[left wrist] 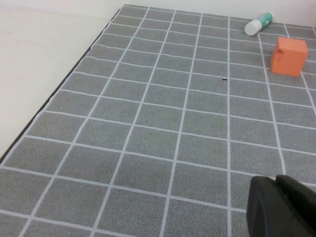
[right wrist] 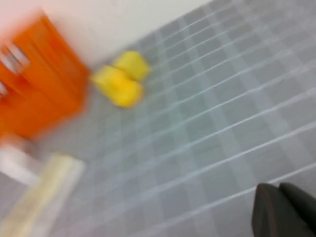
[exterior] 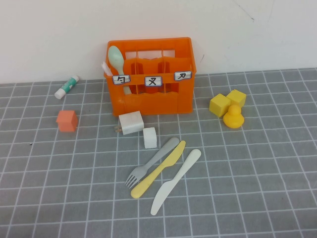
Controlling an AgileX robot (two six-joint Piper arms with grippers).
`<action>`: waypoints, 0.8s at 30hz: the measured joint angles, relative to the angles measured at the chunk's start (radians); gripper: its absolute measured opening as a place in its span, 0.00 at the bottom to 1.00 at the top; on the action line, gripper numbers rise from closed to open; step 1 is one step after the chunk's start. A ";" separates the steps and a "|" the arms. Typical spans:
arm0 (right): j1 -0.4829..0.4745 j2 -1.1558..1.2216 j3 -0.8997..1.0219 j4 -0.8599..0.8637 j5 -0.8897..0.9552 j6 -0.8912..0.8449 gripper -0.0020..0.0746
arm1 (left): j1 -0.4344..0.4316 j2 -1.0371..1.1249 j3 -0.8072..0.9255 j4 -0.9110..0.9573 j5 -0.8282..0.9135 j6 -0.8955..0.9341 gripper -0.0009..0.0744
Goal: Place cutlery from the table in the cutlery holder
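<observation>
On the grey gridded table (exterior: pixel 257 198) three pieces of cutlery lie side by side in front of the crate: a light grey fork (exterior: pixel 151 162), a pale yellow knife (exterior: pixel 158 169) and a white knife (exterior: pixel 176 181). The orange cutlery holder (exterior: pixel 148 94) stands at the back, with a mint spoon (exterior: pixel 117 58) upright in its left compartment. Neither arm shows in the high view. My left gripper (left wrist: pixel 277 182) is shut and empty over bare table at the left. My right gripper (right wrist: pixel 279 190) is shut and empty, with the cutlery holder (right wrist: pixel 39 94) and the yellow knife (right wrist: pixel 44 197) blurred beyond it.
A white charger (exterior: pixel 131 122) and a white cube (exterior: pixel 150 137) sit between the crate and the cutlery. A coral cube (exterior: pixel 67 121) and a glue stick (exterior: pixel 67 87) lie at the left. Yellow cubes (exterior: pixel 227 103) and a yellow duck (exterior: pixel 233 117) sit at the right.
</observation>
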 joint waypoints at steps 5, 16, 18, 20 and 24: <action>0.000 0.000 0.002 0.262 -0.010 0.133 0.02 | 0.000 0.000 0.000 0.000 0.000 0.000 0.01; 0.000 0.000 0.002 0.079 -0.107 0.068 0.02 | 0.000 0.000 0.000 0.000 0.000 0.000 0.01; 0.000 0.000 0.002 0.068 -0.138 0.038 0.02 | 0.000 0.000 0.000 0.000 0.000 0.000 0.01; 0.000 0.000 0.002 0.066 -0.171 0.008 0.02 | 0.000 0.000 0.000 0.000 0.000 0.000 0.01; 0.000 0.000 -0.031 0.062 -0.153 -0.088 0.02 | 0.000 0.000 0.000 0.000 0.000 0.000 0.01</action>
